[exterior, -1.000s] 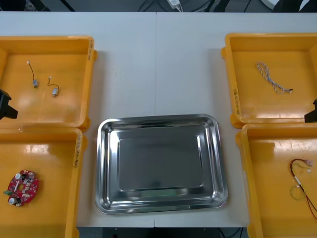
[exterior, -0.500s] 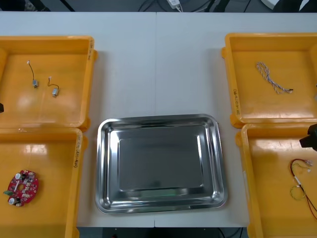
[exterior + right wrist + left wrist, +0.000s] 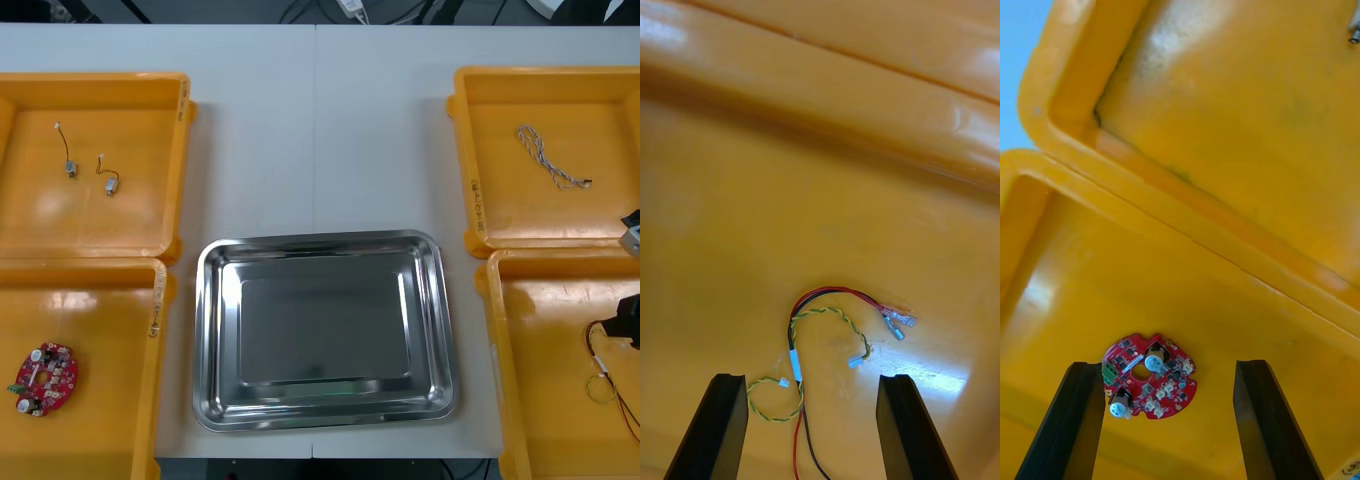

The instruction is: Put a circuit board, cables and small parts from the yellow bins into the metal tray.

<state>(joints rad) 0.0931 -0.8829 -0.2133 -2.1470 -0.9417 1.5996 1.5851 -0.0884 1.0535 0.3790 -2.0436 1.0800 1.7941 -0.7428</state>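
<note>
The right gripper (image 3: 811, 381), fingers spread apart, hangs over the red and yellow cable (image 3: 795, 365), which lies between and just beyond its fingertips in a yellow bin (image 3: 730, 225). The left gripper (image 3: 1166, 366), also spread, hovers well above the circuit board (image 3: 1148, 375).

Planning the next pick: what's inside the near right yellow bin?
A red and yellow cable lies in the yellow bin; the open right end effector hides one end in front view.
</note>
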